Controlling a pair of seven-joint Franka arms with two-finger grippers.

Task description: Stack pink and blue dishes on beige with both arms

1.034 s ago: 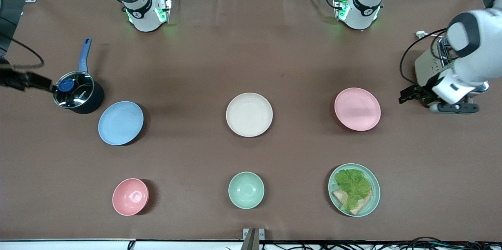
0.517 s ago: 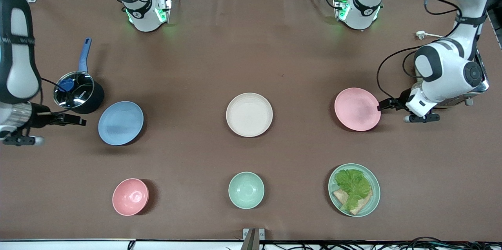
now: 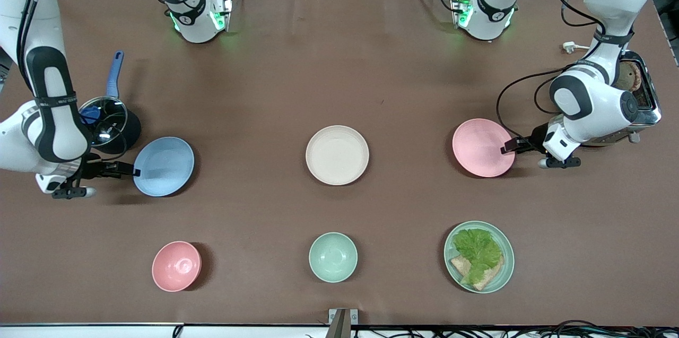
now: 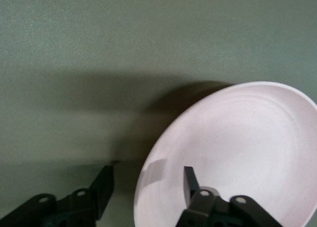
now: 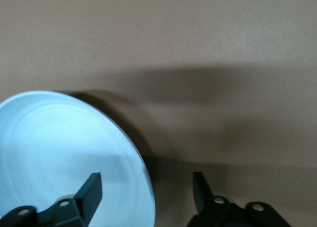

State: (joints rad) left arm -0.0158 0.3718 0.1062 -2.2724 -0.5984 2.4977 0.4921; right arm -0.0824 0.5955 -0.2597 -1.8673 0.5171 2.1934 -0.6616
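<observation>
The beige plate (image 3: 337, 155) lies mid-table. The pink plate (image 3: 482, 147) (image 4: 237, 153) sits toward the left arm's end. My left gripper (image 3: 507, 147) (image 4: 148, 180) is open and straddles that plate's rim, one finger over the dish and one outside it. The blue plate (image 3: 163, 166) (image 5: 64, 153) lies toward the right arm's end. My right gripper (image 3: 133, 171) (image 5: 147, 187) is open astride its rim in the same way, not touching as far as I can see.
A dark saucepan (image 3: 106, 123) with a blue handle stands close by the blue plate under the right arm. A toaster (image 3: 636, 96) is next to the left arm. Nearer the front camera sit a pink bowl (image 3: 176, 266), a mint bowl (image 3: 333, 257) and a mint plate of lettuce and bread (image 3: 479, 256).
Both arms have swung inward from the table's ends. Each open gripper has come down to its plate's outer rim and now straddles it. The plates have not moved.
</observation>
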